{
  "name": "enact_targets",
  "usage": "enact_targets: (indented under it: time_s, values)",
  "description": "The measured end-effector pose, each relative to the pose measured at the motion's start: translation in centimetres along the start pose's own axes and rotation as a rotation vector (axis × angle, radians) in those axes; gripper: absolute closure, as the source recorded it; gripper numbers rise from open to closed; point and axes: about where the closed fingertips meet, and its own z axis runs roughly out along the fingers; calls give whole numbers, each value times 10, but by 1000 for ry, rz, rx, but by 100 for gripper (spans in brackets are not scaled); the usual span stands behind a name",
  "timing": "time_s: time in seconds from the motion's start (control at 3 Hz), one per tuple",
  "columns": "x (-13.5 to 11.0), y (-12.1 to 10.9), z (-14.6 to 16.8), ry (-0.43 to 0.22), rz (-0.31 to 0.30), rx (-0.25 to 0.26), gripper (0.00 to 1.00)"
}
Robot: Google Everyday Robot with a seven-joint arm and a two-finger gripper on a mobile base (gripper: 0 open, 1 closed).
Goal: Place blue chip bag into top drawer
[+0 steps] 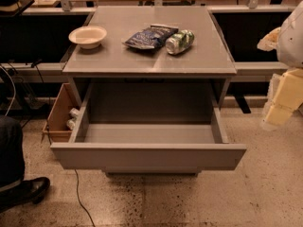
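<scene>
The blue chip bag point(148, 37) lies crumpled on the grey table top, near the middle and towards the back. The top drawer point(147, 157) is pulled fully out towards me, and its grey inside shows nothing in it. My gripper point(279, 109) is at the right edge of the view, a cream-coloured part hanging below the white arm. It is higher than the drawer, off to the right, well away from the bag, and holds nothing that I can see.
A green-and-silver can point(180, 41) lies on its side just right of the bag. A white bowl point(88, 36) stands at the table's left. A brown wooden box point(57, 113) sits on the floor left of the drawer. A person's leg and shoe point(24, 189) are at the lower left.
</scene>
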Motion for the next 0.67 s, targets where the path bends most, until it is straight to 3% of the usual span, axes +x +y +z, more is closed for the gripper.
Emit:
enact_targets:
  time_s: [0.67]
  values:
    - [-8,-7,3,-30,-10,15,0]
